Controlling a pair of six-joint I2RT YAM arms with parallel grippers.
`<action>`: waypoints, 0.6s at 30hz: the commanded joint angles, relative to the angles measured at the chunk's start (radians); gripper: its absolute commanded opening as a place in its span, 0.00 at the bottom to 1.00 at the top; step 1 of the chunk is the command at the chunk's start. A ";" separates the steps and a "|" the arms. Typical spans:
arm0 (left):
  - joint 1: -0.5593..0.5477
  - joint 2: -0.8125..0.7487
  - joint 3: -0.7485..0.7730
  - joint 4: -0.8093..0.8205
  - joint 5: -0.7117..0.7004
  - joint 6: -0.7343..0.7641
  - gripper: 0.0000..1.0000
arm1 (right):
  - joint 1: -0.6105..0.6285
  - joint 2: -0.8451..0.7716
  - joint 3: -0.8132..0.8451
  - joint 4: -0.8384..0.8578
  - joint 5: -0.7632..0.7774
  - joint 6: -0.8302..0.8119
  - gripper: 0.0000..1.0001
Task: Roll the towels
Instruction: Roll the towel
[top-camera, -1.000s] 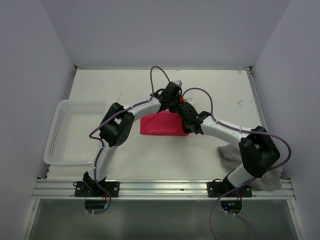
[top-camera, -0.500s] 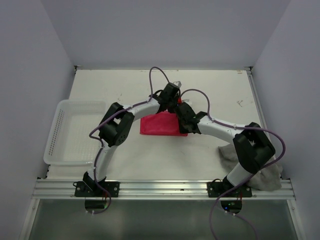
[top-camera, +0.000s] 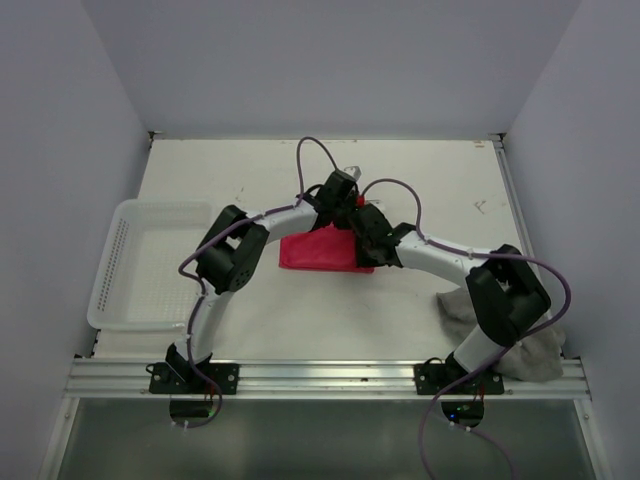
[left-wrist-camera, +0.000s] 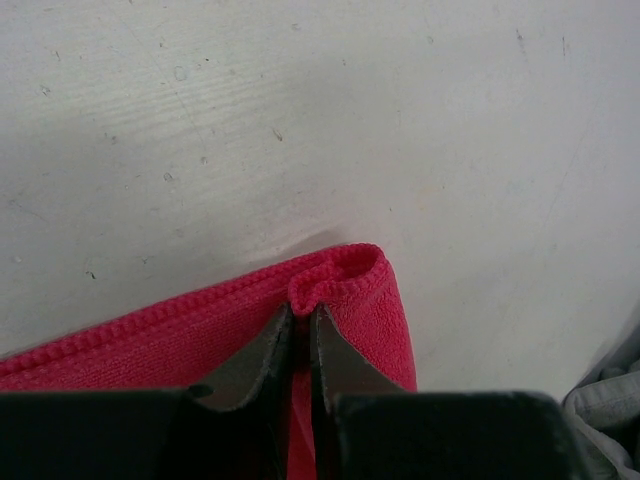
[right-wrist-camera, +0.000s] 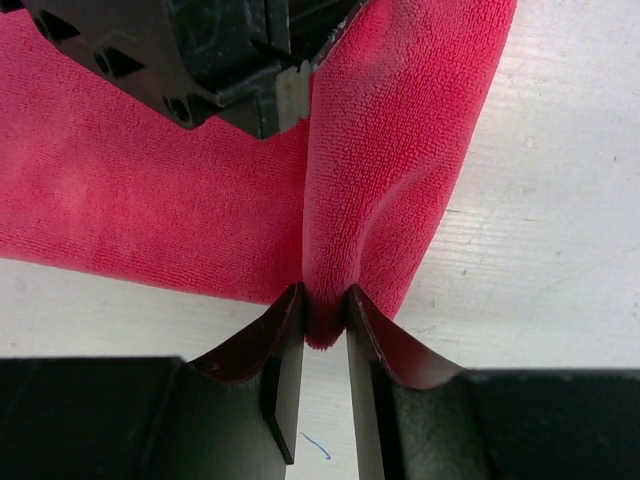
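Observation:
The pink-red towel (top-camera: 318, 250) lies folded at the table's middle, with its right end lifted between both grippers. My left gripper (left-wrist-camera: 300, 312) is shut on the hem at the towel's (left-wrist-camera: 150, 340) far right corner. My right gripper (right-wrist-camera: 325, 305) holds a hanging fold of the same towel (right-wrist-camera: 150, 200) at the near right edge, and the cloth fills the gap between its fingertips. In the top view the two grippers (top-camera: 346, 200) (top-camera: 361, 224) sit close together over the towel's right end. The grey towel (top-camera: 535, 355) lies crumpled at the near right, partly under the right arm.
A white perforated basket (top-camera: 108, 270) stands at the left edge of the table. Walls close in the table on the left, back and right. The metal rail (top-camera: 320, 378) with the arm bases runs along the near edge.
The right arm's elbow has swung a little to the left, toward the towel. The right fingers now stand slightly wider around the fold. The left gripper holds as before.

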 joint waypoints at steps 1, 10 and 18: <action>0.007 -0.062 -0.023 0.041 -0.009 0.033 0.12 | -0.023 -0.060 0.001 -0.016 -0.049 0.038 0.31; 0.006 -0.058 -0.036 0.058 0.002 0.036 0.12 | -0.170 -0.218 -0.097 0.042 -0.236 0.142 0.39; 0.007 -0.062 -0.045 0.063 0.003 0.036 0.12 | -0.236 -0.214 -0.171 0.145 -0.331 0.190 0.52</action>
